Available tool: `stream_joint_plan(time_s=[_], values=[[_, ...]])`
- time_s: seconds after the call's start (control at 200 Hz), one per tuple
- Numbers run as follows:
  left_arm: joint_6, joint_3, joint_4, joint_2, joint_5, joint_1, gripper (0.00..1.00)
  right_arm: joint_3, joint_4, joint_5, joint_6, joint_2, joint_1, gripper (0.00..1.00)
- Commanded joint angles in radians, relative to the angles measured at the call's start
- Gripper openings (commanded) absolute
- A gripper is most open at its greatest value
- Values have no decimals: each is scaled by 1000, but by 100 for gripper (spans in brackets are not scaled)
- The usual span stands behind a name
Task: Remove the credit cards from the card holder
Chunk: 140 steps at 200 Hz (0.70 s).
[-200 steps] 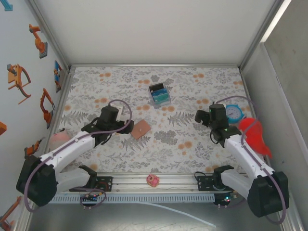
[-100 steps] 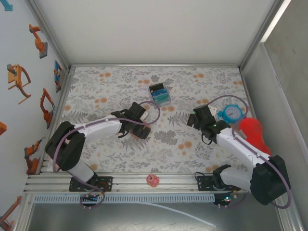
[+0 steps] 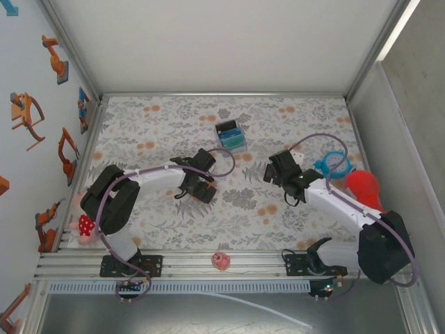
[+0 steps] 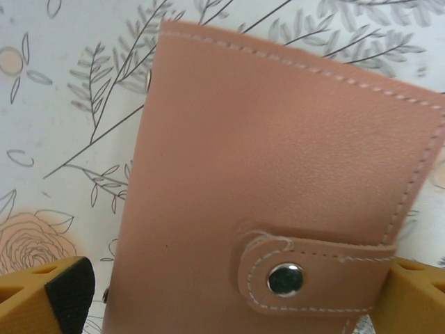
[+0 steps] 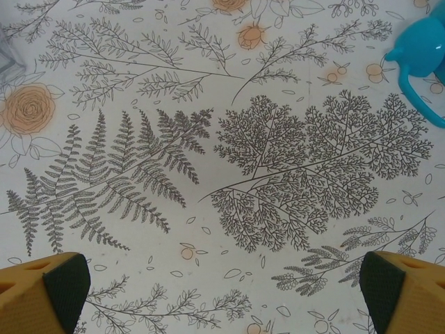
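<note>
Left gripper (image 3: 201, 182) sits right over the wallet (image 4: 278, 160), jaws spread wide, a yellow finger (image 4: 42, 303) on each side of it. Whether they touch it, can't tell. The wallet's shut: flat tan-pink leather with pale stitching round the edge. A strap (image 4: 320, 271) is folded across the face and fastened with a round metal snap (image 4: 286, 279). It lies flat on the floral cloth (image 5: 139, 104), left of the table's middle and on the near side of the black box (image 3: 230, 136). Right gripper (image 5: 222, 289) hangs over bare cloth, jaws just as wide, holding nothing. It is well apart from the wallet, with a blue object (image 5: 424, 56) off to one side.
</note>
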Motion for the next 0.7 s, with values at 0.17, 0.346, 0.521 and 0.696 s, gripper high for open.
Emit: stream_joint_plan(time_s=[0.17,0.346,0.521,0.696], values=[[-156,9,-12,-16,-52,13,91,38,26,-9,32,38,8,99],[-215,7,27,-22,-68,15,82,42,32,-11,30,47,8,100],[-229,7,54,-25,-47,16,97,45,29,-12,29,47,8,100],[-229,8,60,-17,-62,31,98,45,32,-12,27,46,8,99]])
